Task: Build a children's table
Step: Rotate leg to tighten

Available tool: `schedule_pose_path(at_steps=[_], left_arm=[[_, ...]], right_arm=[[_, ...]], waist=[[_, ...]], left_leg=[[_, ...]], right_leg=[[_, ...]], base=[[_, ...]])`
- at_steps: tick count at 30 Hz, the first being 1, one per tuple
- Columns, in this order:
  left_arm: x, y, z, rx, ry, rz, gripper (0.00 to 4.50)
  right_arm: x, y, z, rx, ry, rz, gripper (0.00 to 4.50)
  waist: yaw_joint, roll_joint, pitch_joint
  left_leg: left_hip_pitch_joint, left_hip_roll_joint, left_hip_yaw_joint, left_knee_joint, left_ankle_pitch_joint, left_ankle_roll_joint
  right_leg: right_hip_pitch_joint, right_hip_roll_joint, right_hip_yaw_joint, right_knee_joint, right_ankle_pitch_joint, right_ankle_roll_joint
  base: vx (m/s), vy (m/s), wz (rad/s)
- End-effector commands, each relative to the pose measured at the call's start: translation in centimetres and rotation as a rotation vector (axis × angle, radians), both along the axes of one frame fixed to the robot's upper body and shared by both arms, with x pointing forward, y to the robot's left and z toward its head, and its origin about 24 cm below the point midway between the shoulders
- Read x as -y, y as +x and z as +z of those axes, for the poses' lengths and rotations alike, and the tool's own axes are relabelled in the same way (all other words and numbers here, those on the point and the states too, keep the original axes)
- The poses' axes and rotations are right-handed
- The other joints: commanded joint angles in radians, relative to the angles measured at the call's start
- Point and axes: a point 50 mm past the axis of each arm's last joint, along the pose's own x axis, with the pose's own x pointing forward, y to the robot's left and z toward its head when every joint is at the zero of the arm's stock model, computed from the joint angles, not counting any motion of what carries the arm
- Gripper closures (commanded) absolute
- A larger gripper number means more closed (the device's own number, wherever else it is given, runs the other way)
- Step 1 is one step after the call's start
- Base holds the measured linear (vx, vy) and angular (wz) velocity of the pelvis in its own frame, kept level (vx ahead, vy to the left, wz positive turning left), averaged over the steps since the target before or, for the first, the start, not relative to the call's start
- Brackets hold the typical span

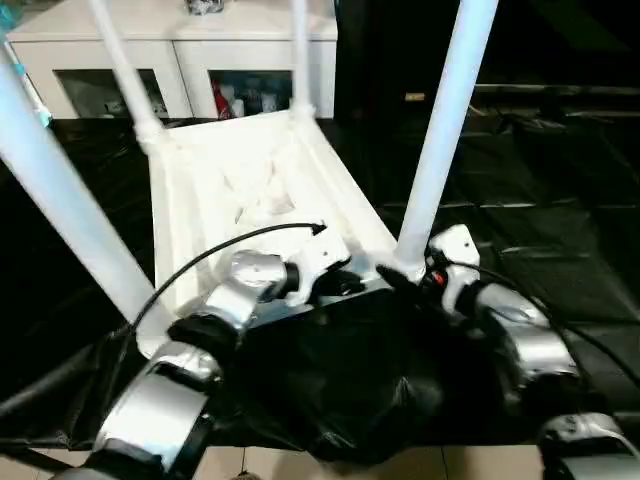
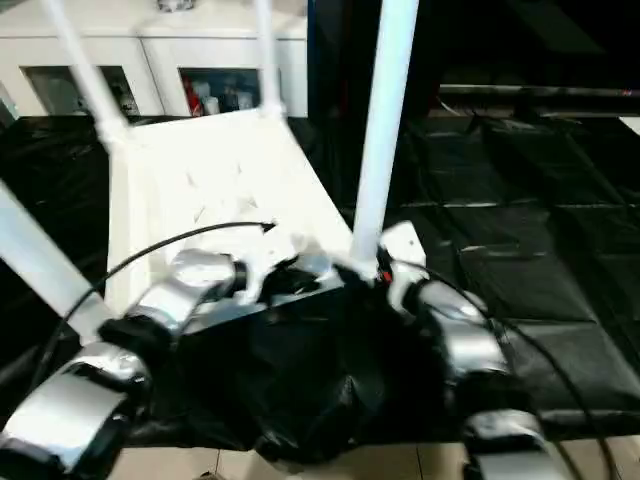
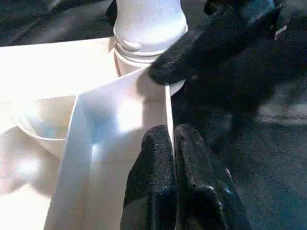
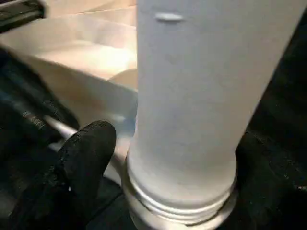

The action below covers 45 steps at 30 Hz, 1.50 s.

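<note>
The tabletop (image 1: 250,190) is plain white, as are the four legs (image 1: 440,130). Under it lies a glossy black sheet (image 1: 540,200) marked into squares. The forearms (image 1: 160,410) are silver, each end effector (image 3: 175,158) has black fingers, and the cabinet (image 1: 170,50) behind is white.

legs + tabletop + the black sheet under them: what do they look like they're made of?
Legs: probably moulded white plastic tube, smooth and matte, with moulded rings at the base in the right wrist view.
Tabletop: likely the same white plastic, thin ribs and walls, slight sheen.
Black sheet: looks like thin plastic film, since it is glossy and creased.
</note>
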Motion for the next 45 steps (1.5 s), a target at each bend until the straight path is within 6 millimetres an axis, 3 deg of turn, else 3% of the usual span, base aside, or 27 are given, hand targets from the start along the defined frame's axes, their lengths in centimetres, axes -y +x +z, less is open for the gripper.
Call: schedule_pose_path(at_steps=[1,7,8,15,18,26,29,30,32,33,34,35,40,45], left_arm=[[0.7,-0.5,0.5,0.012,-0.072,-0.068,4.50],[-1.2,-1.1,0.7,-0.040,-0.082,-0.154,4.50],[-1.2,-1.1,0.7,-0.040,-0.082,-0.155,4.50],[-2.1,-1.4,0.8,-0.072,-0.079,-0.202,4.50],[-2.2,-1.4,0.8,-0.075,-0.079,-0.205,4.50],[-2.0,-1.2,0.9,-0.048,-0.072,-0.166,4.50],[-1.5,-0.2,0.8,-0.004,-0.044,-0.053,4.50],[-1.5,-0.2,0.8,-0.004,-0.044,-0.053,4.50],[-0.4,0.8,1.2,0.037,-0.063,0.072,4.50],[-0.3,0.9,1.2,0.040,-0.065,0.080,4.50],[-0.1,1.1,1.3,0.045,-0.073,0.100,4.50],[1.0,1.2,1.3,0.051,-0.072,0.128,4.50],[3.4,1.3,1.2,0.042,-0.076,0.180,4.50],[4.2,1.1,1.0,0.048,-0.058,0.162,4.50]], right_arm=[[-1.1,-0.6,0.6,-0.003,0.039,0.151,0.58],[0.7,-1.9,1.3,-0.039,0.024,0.348,0.58],[0.7,-1.9,1.3,-0.040,0.024,0.348,0.83],[1.3,-1.9,1.6,-0.055,0.017,0.374,1.34],[1.2,-1.7,1.6,-0.057,0.023,0.374,1.65],[0.7,-1.9,1.1,-0.077,0.037,0.384,1.86],[0.6,-1.3,0.1,-0.084,0.003,0.247,1.86],[0.6,-1.3,0.1,-0.084,0.003,0.247,1.87],[0.2,-0.4,-1.2,-0.087,-0.008,0.020,1.87],[0.2,-0.4,-1.3,-0.089,-0.006,0.005,1.87],[0.1,-0.2,-1.5,-0.096,0.004,-0.037,1.87],[-0.7,0.1,-2.2,-0.108,0.015,-0.156,1.87],[-3.7,1.0,-3.0,-0.130,0.034,-0.359,1.87],[-6.3,1.2,-2.6,-0.091,0.013,-0.296,1.87]], waist=[[0.007,-0.018,-0.054],[0.016,-0.015,-0.058],[0.019,-0.016,-0.058],[0.028,-0.011,-0.059],[0.028,-0.014,-0.060],[0.030,-0.016,-0.060],[0.030,-0.016,-0.059],[0.027,-0.016,-0.057],[0.020,-0.013,-0.054],[0.017,-0.013,-0.053],[0.012,-0.017,-0.054],[0.012,-0.015,-0.055],[0.000,-0.005,-0.058],[-0.002,-0.003,-0.059]], left_leg=[[0.003,0.051,-0.026,-0.057,-0.172,0.116],[0.003,0.055,-0.026,-0.055,-0.152,0.127],[0.004,0.056,-0.026,-0.055,-0.151,0.126],[0.007,0.058,-0.026,-0.056,-0.147,0.114],[0.005,0.056,-0.026,-0.055,-0.137,0.116],[0.004,0.055,-0.025,-0.054,-0.136,0.117],[0.006,0.055,-0.025,-0.054,-0.142,0.110],[0.007,0.054,-0.026,-0.056,-0.151,0.100],[0.008,0.050,-0.028,-0.057,-0.170,0.078],[0.010,0.049,-0.028,-0.058,-0.182,0.072],[0.008,0.047,-0.030,-0.059,-0.187,0.062],[0.010,0.049,-0.030,-0.059,-0.182,0.064],[0.010,0.050,-0.031,-0.060,-0.173,0.060],[0.009,0.048,-0.031,-0.061,-0.169,0.071]], right_leg=[[0.050,-0.098,0.059,-0.091,-0.250,-0.180],[0.047,-0.098,0.058,-0.085,-0.201,-0.197],[0.048,-0.098,0.058,-0.084,-0.200,-0.199],[0.045,-0.098,0.059,-0.082,-0.187,-0.204],[0.047,-0.098,0.059,-0.078,-0.164,-0.211],[0.046,-0.098,0.058,-0.080,-0.185,-0.198],[0.043,-0.098,0.058,-0.083,-0.202,-0.194],[0.042,-0.097,0.057,-0.086,-0.225,-0.189],[0.041,-0.099,0.056,-0.094,-0.290,-0.171],[0.039,-0.099,0.056,-0.097,-0.312,-0.167],[0.044,-0.100,0.056,-0.098,-0.333,-0.161],[0.042,-0.100,0.058,-0.099,-0.322,-0.162],[0.041,-0.101,0.061,-0.091,-0.241,-0.189],[0.045,-0.100,0.061,-0.089,-0.203,-0.198]], base=[[0.000,0.000,0.00],[0.000,0.000,0.00],[0.000,0.000,0.00],[0.000,0.000,0.00],[0.000,0.000,0.00],[0.000,0.000,0.00],[0.000,0.000,0.00],[0.000,0.000,0.00],[0.000,0.000,0.00],[0.000,0.000,0.00],[0.000,0.000,0.00],[0.000,0.000,0.00],[0.000,0.000,0.00],[0.000,0.000,0.00]])
